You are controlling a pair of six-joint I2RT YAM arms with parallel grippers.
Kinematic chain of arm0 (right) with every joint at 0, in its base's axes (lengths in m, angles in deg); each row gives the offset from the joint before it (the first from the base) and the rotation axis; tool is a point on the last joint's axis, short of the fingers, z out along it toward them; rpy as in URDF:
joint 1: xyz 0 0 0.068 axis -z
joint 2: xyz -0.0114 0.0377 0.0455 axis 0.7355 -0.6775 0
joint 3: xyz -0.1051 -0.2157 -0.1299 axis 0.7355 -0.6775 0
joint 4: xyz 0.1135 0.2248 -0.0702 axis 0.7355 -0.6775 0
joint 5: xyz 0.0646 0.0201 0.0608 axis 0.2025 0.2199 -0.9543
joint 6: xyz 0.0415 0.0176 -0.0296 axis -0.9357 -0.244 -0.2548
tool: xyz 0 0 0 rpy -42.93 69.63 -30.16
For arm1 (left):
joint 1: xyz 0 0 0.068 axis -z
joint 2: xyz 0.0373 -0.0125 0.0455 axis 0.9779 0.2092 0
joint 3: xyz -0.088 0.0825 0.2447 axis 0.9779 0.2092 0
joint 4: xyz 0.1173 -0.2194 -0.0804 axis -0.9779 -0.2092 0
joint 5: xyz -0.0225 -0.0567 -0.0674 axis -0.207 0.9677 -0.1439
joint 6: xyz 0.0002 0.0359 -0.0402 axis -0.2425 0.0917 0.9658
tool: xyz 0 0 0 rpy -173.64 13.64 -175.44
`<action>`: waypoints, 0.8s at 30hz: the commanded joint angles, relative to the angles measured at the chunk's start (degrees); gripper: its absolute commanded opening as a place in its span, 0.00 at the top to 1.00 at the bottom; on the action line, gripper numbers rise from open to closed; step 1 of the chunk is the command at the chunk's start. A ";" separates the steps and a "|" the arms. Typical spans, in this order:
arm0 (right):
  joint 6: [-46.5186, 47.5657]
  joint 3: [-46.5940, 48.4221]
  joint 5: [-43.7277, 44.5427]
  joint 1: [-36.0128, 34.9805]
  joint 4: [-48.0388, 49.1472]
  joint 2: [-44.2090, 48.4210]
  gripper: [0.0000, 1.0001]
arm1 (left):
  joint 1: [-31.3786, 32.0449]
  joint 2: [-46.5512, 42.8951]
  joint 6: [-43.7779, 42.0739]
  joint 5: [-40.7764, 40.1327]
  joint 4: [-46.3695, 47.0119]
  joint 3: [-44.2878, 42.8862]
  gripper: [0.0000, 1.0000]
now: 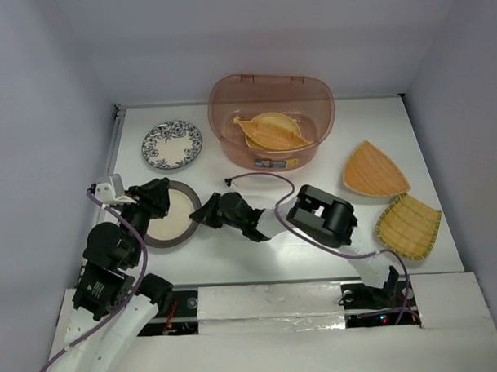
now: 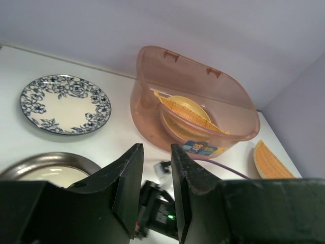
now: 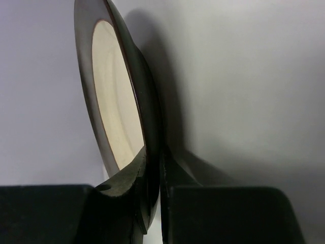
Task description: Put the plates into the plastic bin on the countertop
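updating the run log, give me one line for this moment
phase: grasp | right gripper: shut on cream plate rim | left gripper: open, empty | bin: yellow plate, fan plate | counter: floral plate, two fan plates

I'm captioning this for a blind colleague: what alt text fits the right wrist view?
The right gripper pinches the edge of a plate, cream in the middle with a dark metallic rim, seen nearly edge-on at the left of the frame.
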 commanded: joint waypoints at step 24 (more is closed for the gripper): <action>31.04 5.65 -14.83 38.22 -23.39 42.06 1.00 | -5.27 -8.11 0.82 -2.45 4.56 1.51 0.69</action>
